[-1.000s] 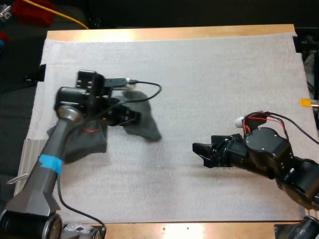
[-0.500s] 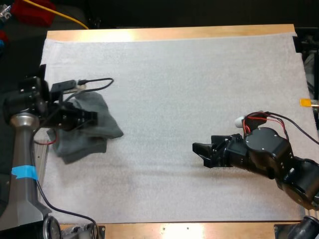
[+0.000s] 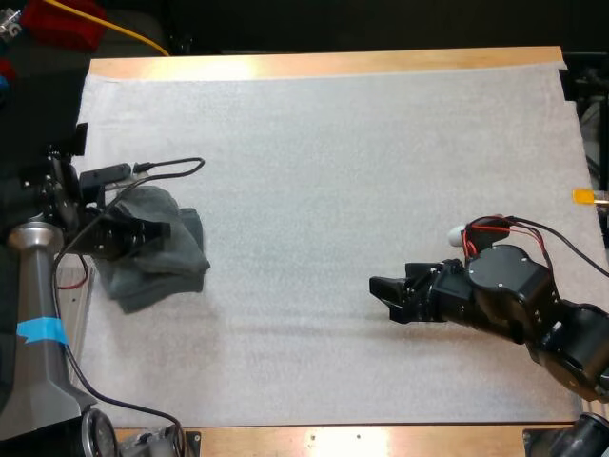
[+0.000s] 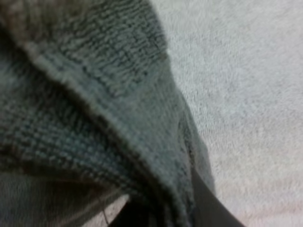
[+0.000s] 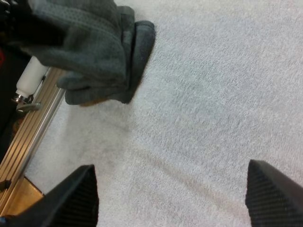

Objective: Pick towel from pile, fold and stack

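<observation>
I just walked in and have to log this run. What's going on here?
The left gripper is shut on a grey-green towel at the left edge of the white mat. It holds the towel bunched over what looks like a second towel lying flat there. The right gripper hovers open over bare mat on the right side, touching nothing. The held towel is already folded.

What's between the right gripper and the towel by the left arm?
Only bare white mat lies between the right gripper and the towel, in the high and right wrist views.
</observation>
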